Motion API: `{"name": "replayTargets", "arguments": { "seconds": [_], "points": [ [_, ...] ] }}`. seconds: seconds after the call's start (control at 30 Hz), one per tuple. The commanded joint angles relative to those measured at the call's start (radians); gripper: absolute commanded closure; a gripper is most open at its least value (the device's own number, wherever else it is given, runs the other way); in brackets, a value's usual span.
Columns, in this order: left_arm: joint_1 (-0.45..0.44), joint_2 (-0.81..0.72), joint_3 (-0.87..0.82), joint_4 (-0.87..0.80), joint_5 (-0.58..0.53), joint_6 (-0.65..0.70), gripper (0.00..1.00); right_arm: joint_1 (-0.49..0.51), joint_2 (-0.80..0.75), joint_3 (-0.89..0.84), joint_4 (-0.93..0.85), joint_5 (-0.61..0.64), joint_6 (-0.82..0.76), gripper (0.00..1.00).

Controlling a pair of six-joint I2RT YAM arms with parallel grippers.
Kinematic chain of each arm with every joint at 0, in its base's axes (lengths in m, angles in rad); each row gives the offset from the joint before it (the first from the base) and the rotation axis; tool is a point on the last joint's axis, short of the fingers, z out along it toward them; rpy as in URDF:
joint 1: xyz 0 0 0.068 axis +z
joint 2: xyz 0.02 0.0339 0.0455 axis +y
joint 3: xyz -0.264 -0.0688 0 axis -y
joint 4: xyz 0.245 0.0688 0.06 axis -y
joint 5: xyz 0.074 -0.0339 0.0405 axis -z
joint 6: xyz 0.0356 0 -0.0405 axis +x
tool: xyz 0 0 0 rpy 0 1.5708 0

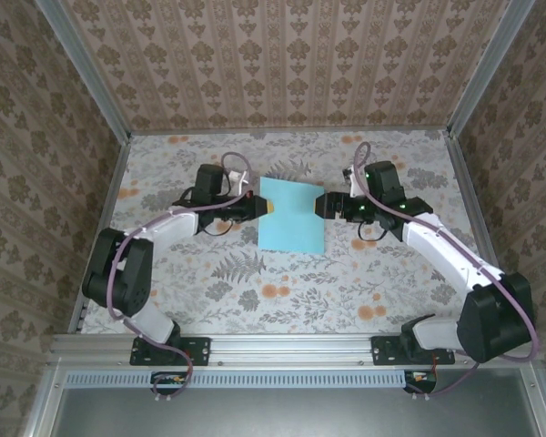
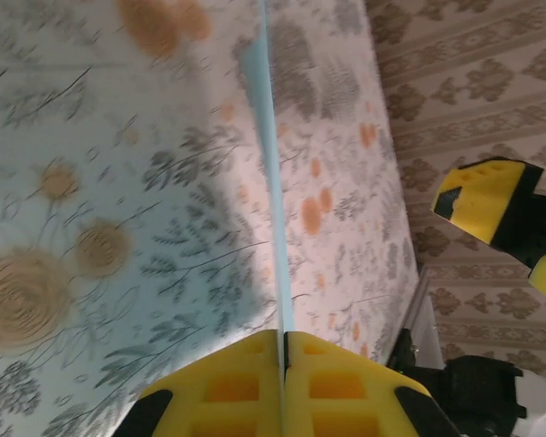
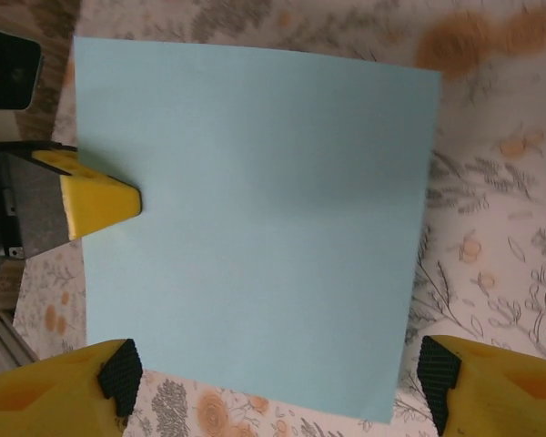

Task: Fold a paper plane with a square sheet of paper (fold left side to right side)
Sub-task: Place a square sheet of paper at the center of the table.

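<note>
Above the floral-patterned counter [image 1: 255, 291] a thin, smooth, light-blue square sheet of paper [image 1: 291, 217] hangs between the arms, its left edge pinched in the clenched left end effector [image 1: 266, 208], its right edge near the right end effector's [image 1: 320, 206] released, wide-spread yellow jaws.

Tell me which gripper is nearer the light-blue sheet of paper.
Left. The left gripper is shut on the sheet at its left edge. The right gripper is open at the opposite edge, fingers both on one side of the sheet without clamping it.
</note>
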State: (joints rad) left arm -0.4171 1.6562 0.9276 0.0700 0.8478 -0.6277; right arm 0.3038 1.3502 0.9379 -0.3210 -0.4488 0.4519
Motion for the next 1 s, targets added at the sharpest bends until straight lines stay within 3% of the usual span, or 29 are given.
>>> {"name": "replayTargets", "arguments": {
  "seconds": [0.0,0.3,0.43,0.57,0.97],
  "points": [
    [0.007,0.037,-0.013,-0.079,-0.052,0.052,1.0,0.004,0.047,-0.05,0.029,0.016,0.071,0.23],
    [0.02,0.088,0.02,-0.22,-0.114,0.109,1.0,0.061,0.265,-0.062,0.164,-0.003,0.184,0.71],
    [0.02,0.082,0.034,-0.255,-0.124,0.116,1.0,0.084,0.341,-0.02,0.171,0.029,0.192,0.85],
    [0.02,0.075,0.032,-0.26,-0.127,0.114,1.0,0.096,0.406,0.025,0.187,0.032,0.196,0.91],
    [0.02,0.062,0.038,-0.28,-0.133,0.115,1.0,0.117,0.542,0.12,0.172,0.031,0.194,0.92]
  ]
}}
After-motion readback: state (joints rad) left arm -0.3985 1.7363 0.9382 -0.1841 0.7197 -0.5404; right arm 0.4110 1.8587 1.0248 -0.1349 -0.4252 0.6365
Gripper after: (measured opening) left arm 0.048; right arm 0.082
